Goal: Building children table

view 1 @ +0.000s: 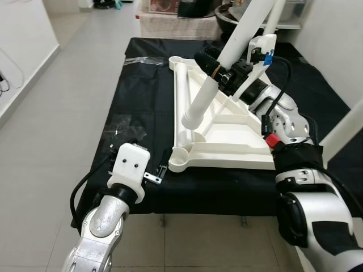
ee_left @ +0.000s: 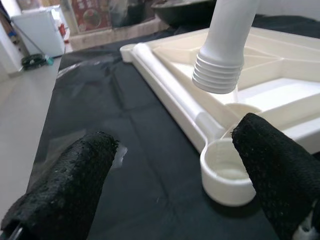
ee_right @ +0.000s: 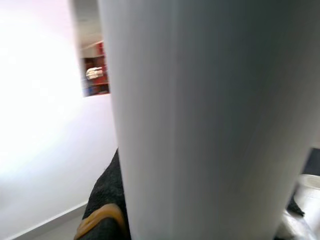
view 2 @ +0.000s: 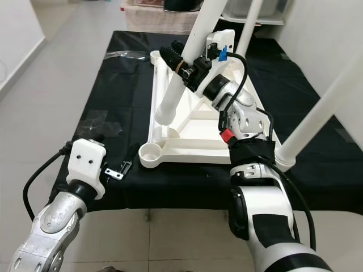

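Left gripper [ee_left: 170,185]: mine, nearest, fingers spread wide, nothing between them, just short of the corner socket [view 1: 179,158].
Tabletop [view 1: 227,127]: white, upside down on black cloth [view 1: 136,85].
Right gripper [view 1: 212,65]: I see it clamped round the leg [view 1: 218,73], tilted, threaded end above the frame.

table tops: one white top [view 1: 227,133], lying upside down | table legs: three white legs, one held tilted [view 1: 221,68], two standing upright [view 2: 320,110] [view 2: 249,20] | black cloths: one [view 1: 113,113] | grippers: two [view 1: 218,68] [ee_left: 165,180]
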Available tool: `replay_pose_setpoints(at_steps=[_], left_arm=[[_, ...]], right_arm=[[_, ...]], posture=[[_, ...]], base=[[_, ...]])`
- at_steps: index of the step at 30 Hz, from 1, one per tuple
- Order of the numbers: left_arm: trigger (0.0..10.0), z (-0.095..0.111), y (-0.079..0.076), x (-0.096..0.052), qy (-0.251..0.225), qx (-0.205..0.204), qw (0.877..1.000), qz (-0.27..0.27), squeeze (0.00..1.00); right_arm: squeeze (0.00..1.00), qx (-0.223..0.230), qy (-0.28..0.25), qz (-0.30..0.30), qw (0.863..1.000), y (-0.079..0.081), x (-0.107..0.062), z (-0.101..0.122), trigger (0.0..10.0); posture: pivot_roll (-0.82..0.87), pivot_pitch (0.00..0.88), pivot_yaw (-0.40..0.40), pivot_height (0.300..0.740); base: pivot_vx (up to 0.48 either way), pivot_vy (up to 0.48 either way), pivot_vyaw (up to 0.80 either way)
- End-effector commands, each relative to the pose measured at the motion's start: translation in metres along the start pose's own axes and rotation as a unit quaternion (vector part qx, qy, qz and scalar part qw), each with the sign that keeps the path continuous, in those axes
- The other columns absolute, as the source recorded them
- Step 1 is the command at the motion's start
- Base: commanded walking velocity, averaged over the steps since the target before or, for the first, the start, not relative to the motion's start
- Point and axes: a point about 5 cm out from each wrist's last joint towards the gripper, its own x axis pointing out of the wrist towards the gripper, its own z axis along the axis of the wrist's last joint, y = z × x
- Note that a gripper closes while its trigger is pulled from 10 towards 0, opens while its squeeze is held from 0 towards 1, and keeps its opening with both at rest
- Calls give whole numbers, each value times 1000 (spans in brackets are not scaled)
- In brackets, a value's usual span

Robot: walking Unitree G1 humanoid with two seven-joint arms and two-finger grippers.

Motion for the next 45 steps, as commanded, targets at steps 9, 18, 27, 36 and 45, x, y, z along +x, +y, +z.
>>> replay_pose_setpoints(at_steps=[9, 18, 27, 36, 45], left_arm=[[10000, 1, -12, -17, 10, -29, 998, -50, 0], [10000, 7, -25, -28, 15, -51, 996, -75, 0], [10000, 9, -34, -34, 23, -63, 994, -86, 0], [10000, 9, -36, -35, 27, -64, 994, -83, 0], [10000, 8, -34, -35, 30, -62, 995, -77, 0]], right_arm=[[0, 5, 70, 166, 984, 4, -4, 6, 10000], [0, 10, 137, 262, 955, 10, 0, -5, 10000], [0, 5, 111, 282, 953, 23, 25, 1, 10000], [0, 8, 103, 344, 933, 35, 32, 1, 10000], [0, 20, 98, 390, 915, 43, 32, -2, 10000]], posture=[[106, 159, -65, 740], [123, 217, -63, 740], [124, 241, -68, 740], [122, 239, -75, 740], [118, 237, -75, 740]], base=[[0, 0, 0], [0, 0, 0], [0, 0, 0], [0, 0, 0], [0, 0, 0]])
